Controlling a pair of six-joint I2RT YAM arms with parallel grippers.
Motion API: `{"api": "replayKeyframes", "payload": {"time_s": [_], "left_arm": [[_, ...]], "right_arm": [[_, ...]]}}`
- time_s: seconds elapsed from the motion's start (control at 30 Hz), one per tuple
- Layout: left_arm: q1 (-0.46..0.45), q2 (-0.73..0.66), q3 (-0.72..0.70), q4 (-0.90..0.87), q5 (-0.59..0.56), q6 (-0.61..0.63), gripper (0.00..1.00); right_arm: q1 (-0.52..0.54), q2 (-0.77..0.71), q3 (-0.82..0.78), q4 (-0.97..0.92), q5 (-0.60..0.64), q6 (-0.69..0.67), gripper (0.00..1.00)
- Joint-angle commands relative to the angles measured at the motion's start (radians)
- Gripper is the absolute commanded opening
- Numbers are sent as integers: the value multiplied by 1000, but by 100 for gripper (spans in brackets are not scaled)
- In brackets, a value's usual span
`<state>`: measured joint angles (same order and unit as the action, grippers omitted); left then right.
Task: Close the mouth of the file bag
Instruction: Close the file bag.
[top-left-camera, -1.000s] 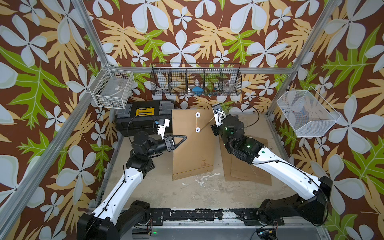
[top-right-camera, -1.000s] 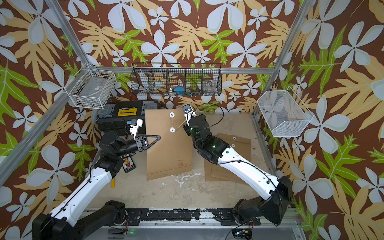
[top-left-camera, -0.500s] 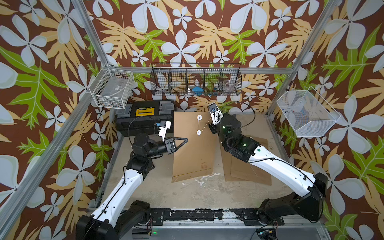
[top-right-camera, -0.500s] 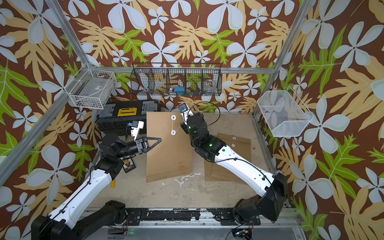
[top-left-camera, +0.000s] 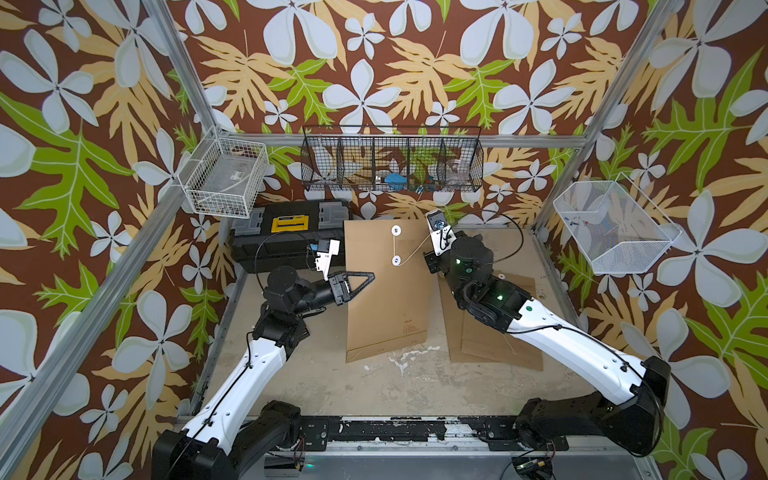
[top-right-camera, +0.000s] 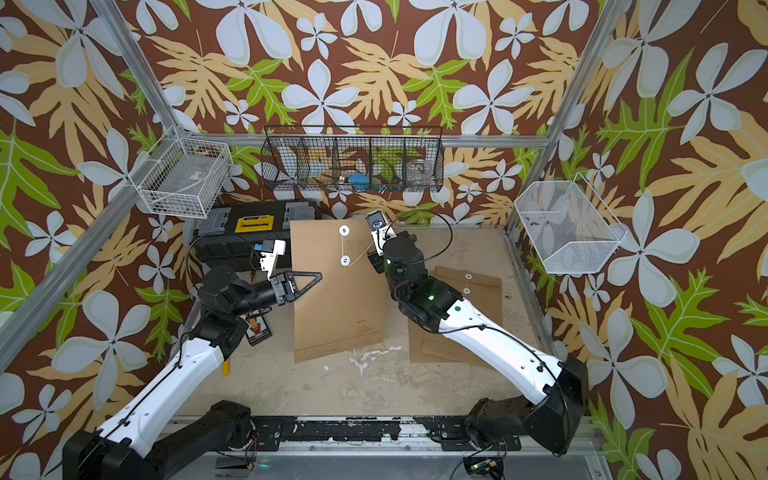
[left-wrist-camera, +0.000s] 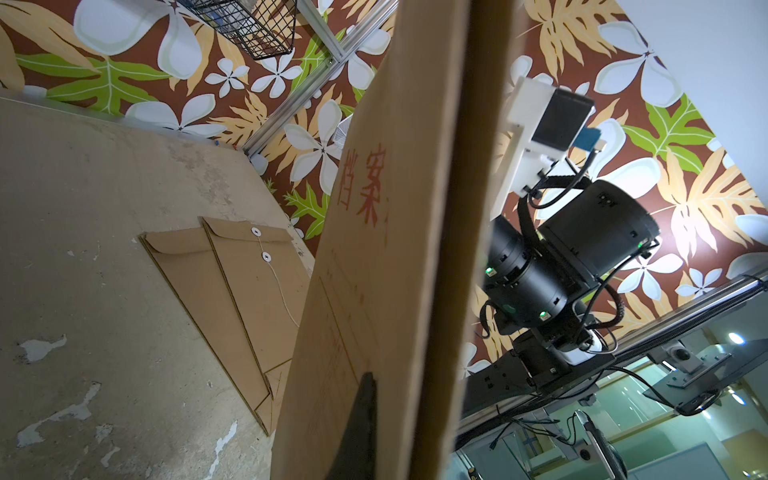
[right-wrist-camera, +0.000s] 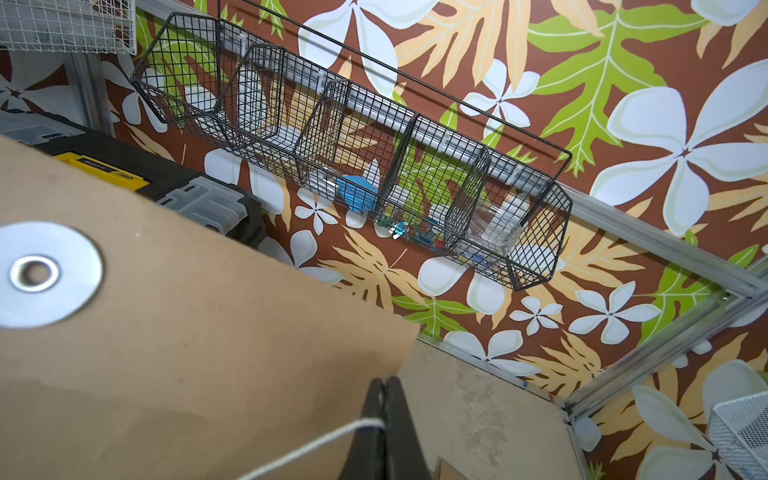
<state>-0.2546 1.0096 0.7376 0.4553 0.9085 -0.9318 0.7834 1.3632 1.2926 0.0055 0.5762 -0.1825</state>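
The brown file bag (top-left-camera: 386, 299) hangs upright off the table, and it also shows in a top view (top-right-camera: 336, 299). My left gripper (top-left-camera: 371, 275) is shut on its left edge; in the left wrist view one dark finger (left-wrist-camera: 360, 419) lies against the printed face of the bag (left-wrist-camera: 399, 187). Two white discs (top-left-camera: 396, 230) (top-left-camera: 396, 260) sit near the bag's top. A white string (top-left-camera: 411, 253) runs between them and off to the right. My right gripper (right-wrist-camera: 384, 384) is shut on that string (right-wrist-camera: 332, 436), just past the bag's corner.
More file bags (top-left-camera: 498, 332) lie flat on the table at the right. A black toolbox (top-left-camera: 291, 232) stands behind the left arm. A black wire rack (top-left-camera: 390, 162) hangs on the back wall. White baskets hang at the left (top-left-camera: 224, 178) and right (top-left-camera: 615, 224).
The right gripper shifted slightly toward the discs and back with the string in it. The bag and left gripper wobbled a little and sit about where they were.
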Motion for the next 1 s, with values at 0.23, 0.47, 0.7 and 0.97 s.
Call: {"api": "replayKeyframes", "payload": {"time_s": [0.23,0.47,0.7,0.97], "left_arm": [[-11,0,7,132,67,-107,0],[-11,-2,6,-31,72,16,0],[-12,15,6,-30,76,30,0],[-12,2,-7,-91,68,163,0]], "right_arm": [[-26,38,17,33,31,11,0],[-25,36,49,30,44,-3,0],[-16,29,41,28,41,-4,0],[-12,69,108,-76,-19,6,0]]}}
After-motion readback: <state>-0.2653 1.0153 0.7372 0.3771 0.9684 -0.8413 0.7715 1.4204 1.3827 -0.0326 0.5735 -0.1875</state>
